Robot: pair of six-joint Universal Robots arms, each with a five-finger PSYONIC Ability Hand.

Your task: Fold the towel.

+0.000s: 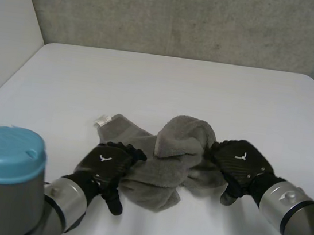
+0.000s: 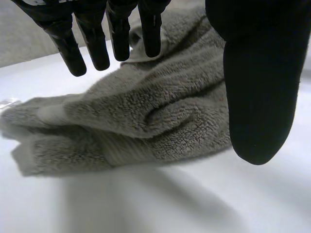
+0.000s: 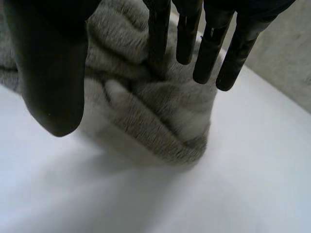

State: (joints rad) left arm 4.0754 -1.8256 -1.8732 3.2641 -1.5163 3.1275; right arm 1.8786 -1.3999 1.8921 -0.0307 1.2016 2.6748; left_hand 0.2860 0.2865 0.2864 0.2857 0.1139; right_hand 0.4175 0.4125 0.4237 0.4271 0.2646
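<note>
Towel (image 1: pixel 164 170) bunched between left hand (image 1: pixel 103 165) and right hand (image 1: pixel 241 162), fingers straight

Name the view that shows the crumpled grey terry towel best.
Head view: the whole crumpled grey terry towel is in sight, white tag included. The wrist views each show one bunched end close up.

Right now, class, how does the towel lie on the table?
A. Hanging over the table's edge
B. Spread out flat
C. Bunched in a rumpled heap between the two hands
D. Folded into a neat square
C: the grey towel sits crumpled in humps and folds on the white table, with the left hand at one side of it and the right hand at the other.
</note>
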